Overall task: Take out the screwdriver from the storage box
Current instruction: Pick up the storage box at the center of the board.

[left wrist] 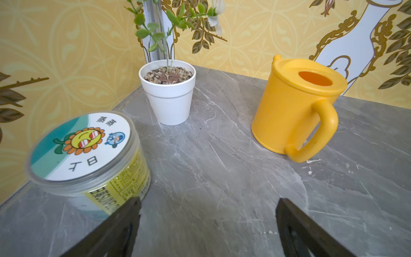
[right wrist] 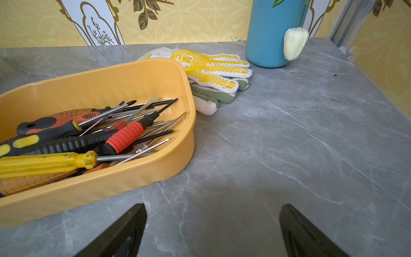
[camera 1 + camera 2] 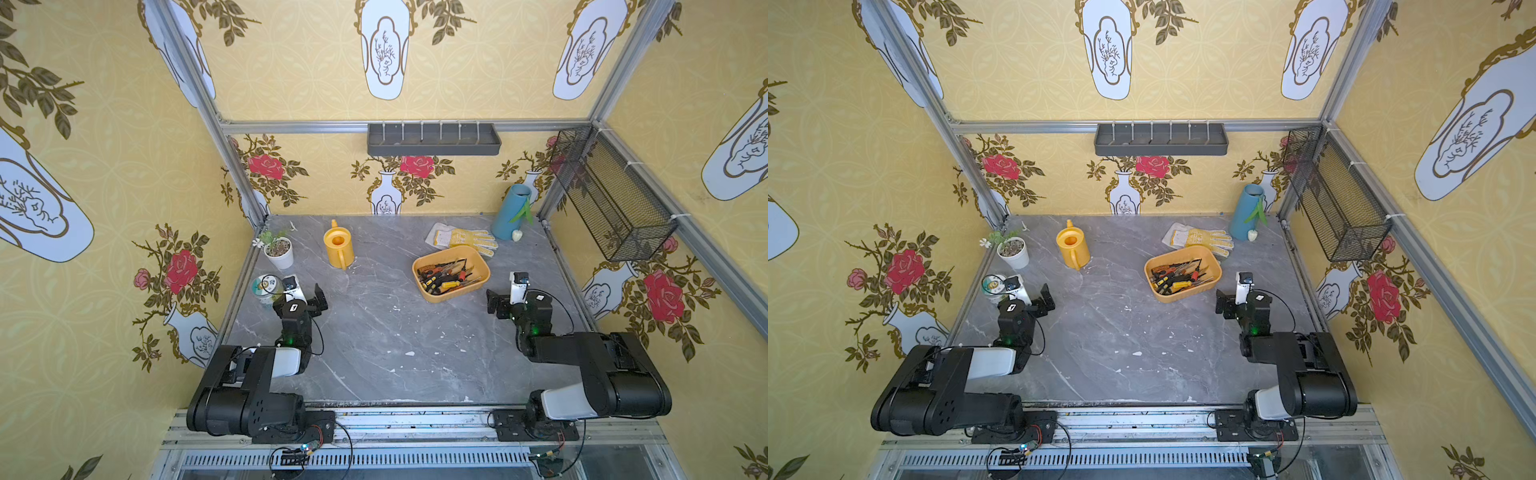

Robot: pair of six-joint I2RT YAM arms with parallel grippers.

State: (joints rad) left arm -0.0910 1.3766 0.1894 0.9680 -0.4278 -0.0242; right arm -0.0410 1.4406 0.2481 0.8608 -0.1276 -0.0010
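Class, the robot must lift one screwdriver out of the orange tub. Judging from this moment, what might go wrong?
1. The screwdrivers lie crossed in a pile, so the open right gripper may catch two or drag neighbours out.
2. The storage box looks unfixed on the table; a snagged pull might slide or tip it toward the gloves beside it.

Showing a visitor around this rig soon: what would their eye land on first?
Probably the storage box, right of centre on the grey table, heaped with screwdrivers in red, yellow and black. Next, the yellow watering can toward the back left, beside a white plant pot.
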